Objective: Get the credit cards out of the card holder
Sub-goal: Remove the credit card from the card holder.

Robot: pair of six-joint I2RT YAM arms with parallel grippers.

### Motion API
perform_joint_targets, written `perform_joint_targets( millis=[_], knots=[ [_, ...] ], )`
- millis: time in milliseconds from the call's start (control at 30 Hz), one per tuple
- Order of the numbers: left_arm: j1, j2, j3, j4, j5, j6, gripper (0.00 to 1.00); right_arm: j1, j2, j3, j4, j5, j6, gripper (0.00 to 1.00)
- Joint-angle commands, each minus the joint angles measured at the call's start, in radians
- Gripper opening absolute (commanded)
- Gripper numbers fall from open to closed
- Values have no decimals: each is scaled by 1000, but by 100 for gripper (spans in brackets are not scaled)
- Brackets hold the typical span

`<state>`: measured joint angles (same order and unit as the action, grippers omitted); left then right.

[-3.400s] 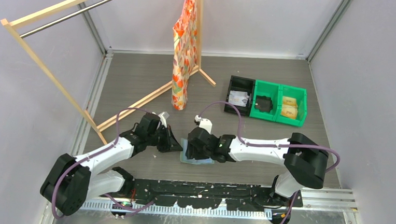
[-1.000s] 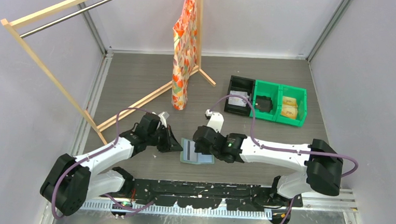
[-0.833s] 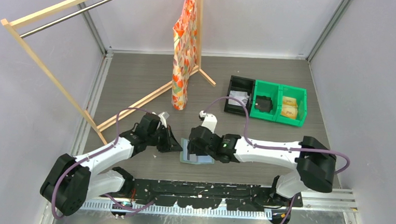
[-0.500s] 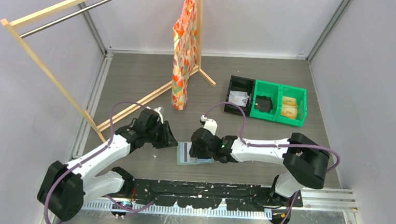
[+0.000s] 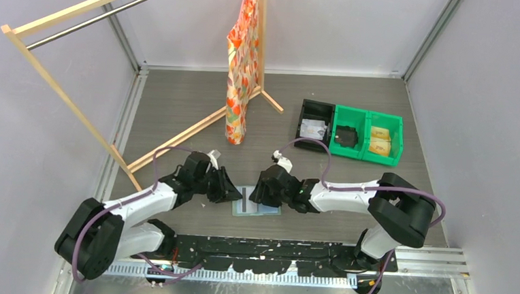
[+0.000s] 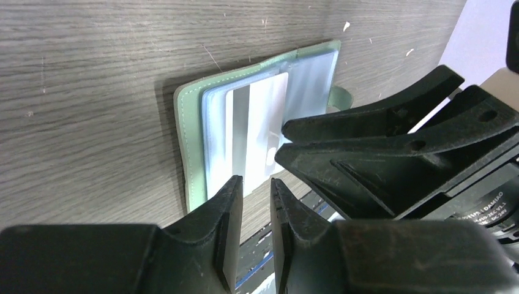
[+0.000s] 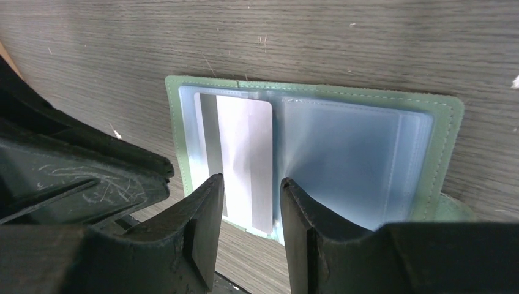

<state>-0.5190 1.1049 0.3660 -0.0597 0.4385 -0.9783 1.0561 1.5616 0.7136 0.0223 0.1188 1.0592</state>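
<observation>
The sage-green card holder (image 5: 268,209) lies open and flat on the wooden table between my two arms. It also shows in the left wrist view (image 6: 190,153) and the right wrist view (image 7: 447,141). A white card with a grey stripe (image 7: 242,159) sits in its left pale blue pocket; the card also shows in the left wrist view (image 6: 260,135). My left gripper (image 5: 231,189) hovers at the holder's left edge, jaws a narrow gap apart and empty (image 6: 257,182). My right gripper (image 5: 263,191) is open and empty just above the card (image 7: 251,179).
A black bin (image 5: 313,130) with a pale item and two green bins (image 5: 367,136) stand at the back right. A wooden clothes rack (image 5: 63,94) with an orange patterned cloth (image 5: 240,64) stands at the back left. Both grippers nearly touch over the holder.
My left gripper pulled back and up half a second ago and has returned to the holder's left edge. My right gripper has shifted slightly right. The holder stays open.
</observation>
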Motion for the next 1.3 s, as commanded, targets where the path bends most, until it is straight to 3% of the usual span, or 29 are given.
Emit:
perform_joint_targets(
  millis=[0,600,900,1267],
  knots=[
    [0,42,12,91,23,-10,24,-9,-33,-30,83,-26,39,44],
    [0,190,26,-1,-78,33,20,-66,-22,-197,311,-65,215,42],
    [-1,224,39,-23,-86,44,18,-79,-12,-270,470,-77,276,29],
    [0,233,51,-40,-89,53,17,-80,13,-264,534,-105,269,18]
  ],
)
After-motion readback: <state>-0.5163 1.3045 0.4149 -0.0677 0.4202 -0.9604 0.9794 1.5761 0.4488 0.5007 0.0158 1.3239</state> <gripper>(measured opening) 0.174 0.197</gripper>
